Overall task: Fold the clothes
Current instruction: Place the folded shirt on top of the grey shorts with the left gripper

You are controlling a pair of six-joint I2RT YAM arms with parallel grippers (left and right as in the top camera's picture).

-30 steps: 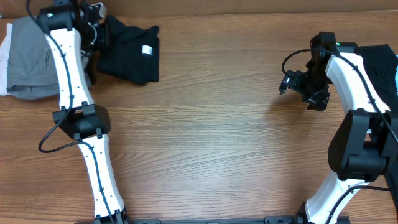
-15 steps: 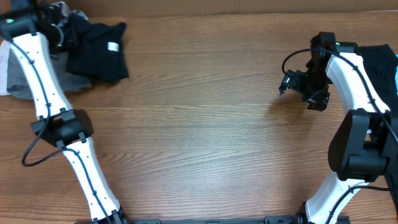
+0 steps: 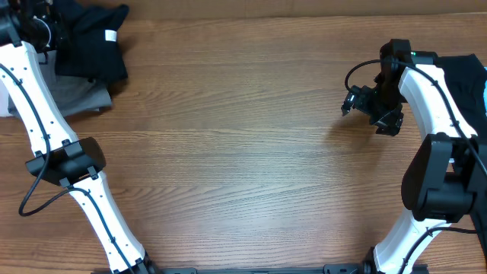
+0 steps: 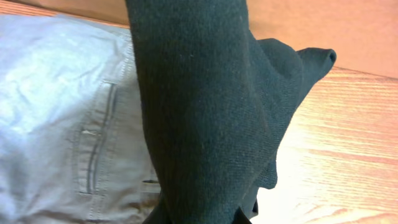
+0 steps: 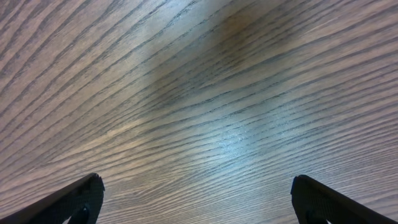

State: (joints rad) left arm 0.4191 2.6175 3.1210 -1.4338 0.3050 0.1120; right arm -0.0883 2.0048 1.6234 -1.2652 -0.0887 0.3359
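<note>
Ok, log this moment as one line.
left gripper shut on black garment | black garment partly over grey garment, far left | right gripper open above table | more black fabric at right edge

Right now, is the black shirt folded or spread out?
Not spread: the black shirt is folded, partly over a grey garment.

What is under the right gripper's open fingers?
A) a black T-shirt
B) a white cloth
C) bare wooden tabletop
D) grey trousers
C: the right wrist view shows only the wood grain of the tabletop between the spread fingers of the right gripper, with no fabric there.
</note>
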